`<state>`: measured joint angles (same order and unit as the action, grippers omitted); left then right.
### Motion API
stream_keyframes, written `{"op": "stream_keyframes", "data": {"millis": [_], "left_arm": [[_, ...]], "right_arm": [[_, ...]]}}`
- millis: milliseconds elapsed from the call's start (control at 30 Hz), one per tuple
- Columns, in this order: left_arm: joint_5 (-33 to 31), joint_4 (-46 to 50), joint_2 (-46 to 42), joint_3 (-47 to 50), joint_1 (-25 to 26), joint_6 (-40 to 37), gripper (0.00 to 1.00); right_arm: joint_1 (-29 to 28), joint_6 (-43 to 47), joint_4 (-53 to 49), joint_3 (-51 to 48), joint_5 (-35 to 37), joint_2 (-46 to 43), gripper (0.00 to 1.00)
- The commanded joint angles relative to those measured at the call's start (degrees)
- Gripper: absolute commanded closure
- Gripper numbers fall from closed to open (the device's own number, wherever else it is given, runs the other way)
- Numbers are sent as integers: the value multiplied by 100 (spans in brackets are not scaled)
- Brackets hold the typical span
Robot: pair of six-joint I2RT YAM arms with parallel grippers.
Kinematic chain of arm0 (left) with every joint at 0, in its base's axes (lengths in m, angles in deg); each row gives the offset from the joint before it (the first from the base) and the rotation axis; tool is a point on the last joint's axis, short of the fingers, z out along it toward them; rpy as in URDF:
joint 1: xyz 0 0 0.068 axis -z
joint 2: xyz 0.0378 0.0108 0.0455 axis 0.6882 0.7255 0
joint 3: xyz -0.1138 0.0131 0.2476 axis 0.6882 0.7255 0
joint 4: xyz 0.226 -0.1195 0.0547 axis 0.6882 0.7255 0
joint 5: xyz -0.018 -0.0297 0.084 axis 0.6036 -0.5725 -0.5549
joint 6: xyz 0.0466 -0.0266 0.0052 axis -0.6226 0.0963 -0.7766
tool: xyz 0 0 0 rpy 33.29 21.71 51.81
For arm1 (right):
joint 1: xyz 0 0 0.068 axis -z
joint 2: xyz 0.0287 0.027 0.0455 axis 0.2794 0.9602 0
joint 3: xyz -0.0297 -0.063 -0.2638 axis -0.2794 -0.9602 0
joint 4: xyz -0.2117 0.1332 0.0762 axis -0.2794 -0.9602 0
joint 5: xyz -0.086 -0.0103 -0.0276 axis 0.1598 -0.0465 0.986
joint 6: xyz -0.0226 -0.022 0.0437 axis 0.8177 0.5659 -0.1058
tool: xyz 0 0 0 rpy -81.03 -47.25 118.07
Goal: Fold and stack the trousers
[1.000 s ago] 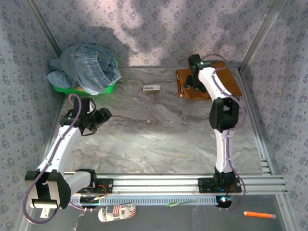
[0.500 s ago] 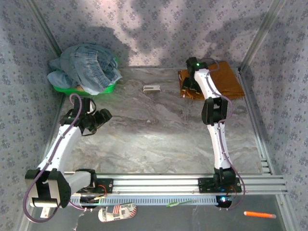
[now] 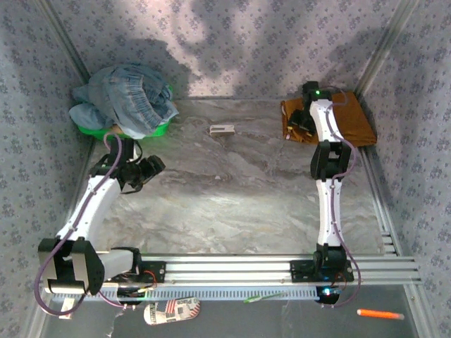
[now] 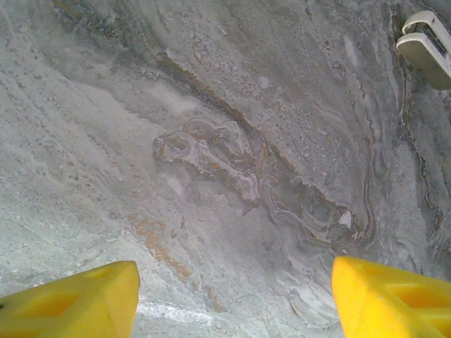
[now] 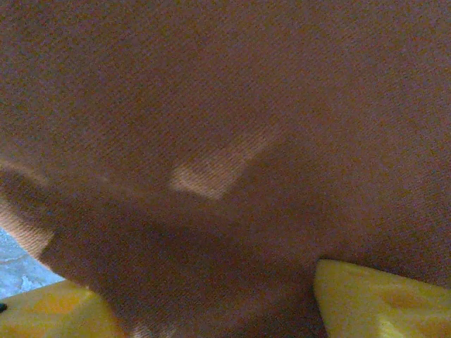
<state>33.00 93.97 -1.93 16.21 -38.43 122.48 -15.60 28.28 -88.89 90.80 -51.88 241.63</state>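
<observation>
While your left gripper (image 4: 234, 299) hovers wide open over table (image 3: 232, 197), trousers (image 3: 354, 121) lie folded, far right corner; right gripper (image 3: 299, 127) on them, spread wide, cloth between, clamping unclear.

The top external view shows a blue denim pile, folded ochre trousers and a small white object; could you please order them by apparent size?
1. blue denim pile, largest
2. ochre trousers; the right arm covers part, so their full extent is unsure
3. small white object, clearly smallest
</observation>
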Motion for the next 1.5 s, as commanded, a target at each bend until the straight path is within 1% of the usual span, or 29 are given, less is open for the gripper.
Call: {"op": "stream_keyframes", "data": {"millis": [0, 67, 133, 200, 233, 267, 400, 467, 567, 633, 667, 700, 733, 767, 800, 867, 900, 933, 967, 1000, 1033, 1067, 1100, 1167, 1200, 1267, 1333, 1400, 1467], "left_arm": [[-83, 122, 43, -282, 48, 30, 28], [-80, 179, 37, -372, 48, -38, 26], [-43, 205, 16, -472, 55, -144, 23], [-21, 216, -41, -605, 59, -304, 14], [-17, 218, -88, -664, 61, -385, 9], [-21, 353, -164, -736, 66, -473, 1], [-30, 625, -521, -1251, 73, -740, 0], [-89, 721, -702, -1575, 87, -829, 0], [-505, 718, -1062, -1892, 192, -1057, 0], [-689, 574, -1325, -1922, 241, -1258, 1], [-621, 459, -1464, -1894, 242, -1367, 0], [-484, 310, -1607, -1823, 254, -1522, 1], [-560, 286, -1713, -1789, 263, -1416, 0], [-812, 285, -1832, -1737, 271, -1232, 0], [-1069, 157, -1941, -1624, 276, -1090, 0], [-1401, -159, -2171, -1284, 277, -959, 0], [-1528, -388, -2274, -1080, 293, -1051, 0], [-1634, -542, -2333, -919, 295, -1116, 0], [-1770, -681, -2397, -768, 294, -1246, 0], [-1970, -804, -2435, -614, 300, -1343, 0], [-2141, -883, -2457, -481, 304, -1338, 0], [-2302, -1008, -2488, -311, 302, -1409, 0], [-2415, -1167, -2514, -108, 306, -1508, 0], [-2512, -1708, -2627, 391, 294, -1725, 0], [-2498, -2169, -2748, 758, 294, -1852, 0], [-2486, -3195, -2996, 1564, 296, -2107, 0], [-2570, -4015, -3128, 2214, 294, -2347, 0], [-2634, -4446, -3060, 2591, 294, -2652, 1], [-2744, -4504, -2907, 2686, 294, -2943, 0]], "right_arm": [[8, 114, -60, 36, -288, 448, 31], [-33, 174, -97, 75, -410, 353, 30], [-102, 228, -98, 21, -420, 133, 28], [-180, 232, -51, -133, -408, -202, 26], [-209, 225, -5, -255, -364, -413, 24], [-239, 198, 69, -430, -280, -697, 21], [-297, 104, 460, -1107, 3, -1865, 16], [-331, 60, 525, -1308, 23, -2371, 15], [-440, 17, 794, -1932, -123, -3265, 14], [-620, -6, 1371, -2877, -256, -4089, 14], [-771, 10, 1771, -3475, -277, -4592, 14], [-951, -2, 2052, -4028, -136, -5044, 14], [-1097, -32, 2248, -4431, 96, -5456, 14], [-1368, -14, 2430, -4837, 580, -5821, 13], [-1690, 191, 2605, -5213, 1057, -6117, 1], [-2350, 447, 2886, -5780, 2116, -6501, 0], [-2617, 922, 2933, -5857, 2422, -6631, 0], [-2908, 978, 2894, -5910, 3203, -6769, 0], [-3338, 1315, 3388, -6252, 4320, -7023, 0], [-3745, 1948, 4284, -6786, 5234, -7319, 0], [-3954, 2423, 5152, -7255, 5588, -7566, 0], [-4033, 2629, 5712, -7650, 5416, -7861, 0], [-3905, 2432, 5875, -7963, 4839, -8137, 0], [-3426, 1788, 5991, -8392, 3814, -8560, 0], [-3228, 1515, 5990, -8627, 3646, -8770, 0], [-3001, 1434, 6311, -9036, 3660, -9223, 0], [-2833, 1687, 7165, -9728, 3508, -9699, 0], [-2665, 1906, 7649, -10214, 3392, -10068, 0], [-2519, 2021, 7596, -10389, 3586, -10202, 0]]}}
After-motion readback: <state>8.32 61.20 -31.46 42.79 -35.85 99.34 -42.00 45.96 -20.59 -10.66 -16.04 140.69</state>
